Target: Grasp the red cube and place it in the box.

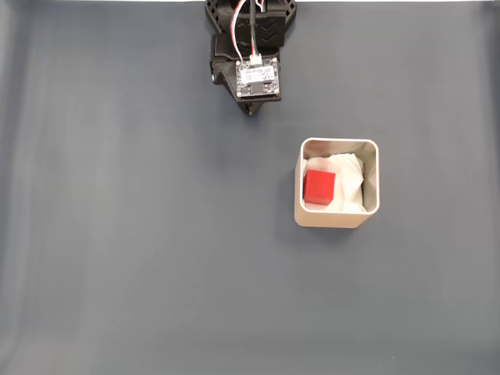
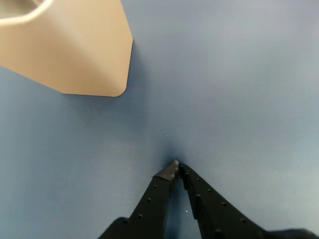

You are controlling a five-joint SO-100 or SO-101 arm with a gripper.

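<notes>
1. My hand point(image 2: 176, 165), a black two-finger claw, is clenched on nothing; in the wrist view the fingertips meet at a point just over the plain blue-grey surface point(image 2: 239, 89).
2. In the fixed view my arm point(image 1: 254, 58) sits at the middle of the surface's top edge, well apart from the box.
3. The small bright red matte cube point(image 1: 319, 187) lies inside the beige square box with rounded corners point(image 1: 332, 217), against its left wall, on crumpled white paper lining point(image 1: 350, 183).
4. The box stands right of centre on the surface; in the wrist view its beige outer wall point(image 2: 75, 45) shows at the upper left.
</notes>
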